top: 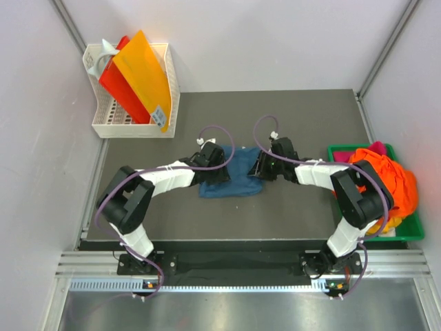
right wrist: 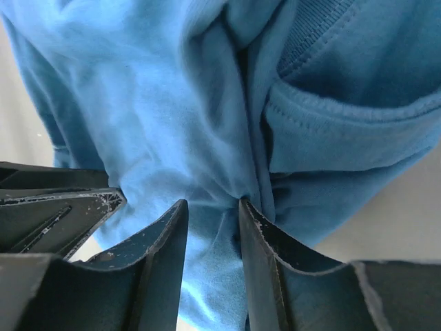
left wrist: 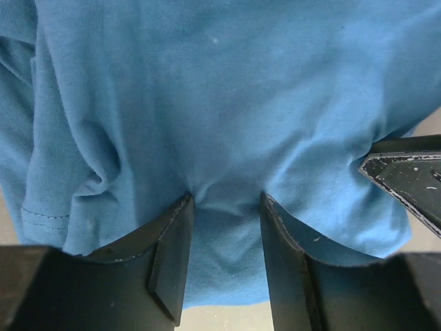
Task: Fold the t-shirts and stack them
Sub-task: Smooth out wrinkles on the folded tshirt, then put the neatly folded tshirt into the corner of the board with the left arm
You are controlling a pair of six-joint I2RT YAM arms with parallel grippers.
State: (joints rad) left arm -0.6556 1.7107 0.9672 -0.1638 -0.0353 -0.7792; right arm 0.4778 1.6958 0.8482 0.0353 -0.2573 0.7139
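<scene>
A dark teal-blue t-shirt (top: pixel 234 181) lies partly folded on the dark mat between my two grippers. My left gripper (top: pixel 215 165) is part open over its left side. In the left wrist view the cloth (left wrist: pixel 220 103) lies loose beneath the parted fingers of that gripper (left wrist: pixel 225 200). My right gripper (top: pixel 264 165) is part open at the shirt's right side. In the right wrist view folded cloth and a hem (right wrist: pixel 331 124) run down between the fingers of that gripper (right wrist: pixel 213 203). Orange (top: pixel 386 179), magenta-pink (top: pixel 377 147) and yellow (top: pixel 391 224) t-shirts lie heaped at the right.
The heaped shirts sit in a green plastic tray (top: pixel 406 236) at the mat's right edge. A white basket (top: pixel 131 127) with orange and red sheets stands at the back left. Grey walls close in both sides.
</scene>
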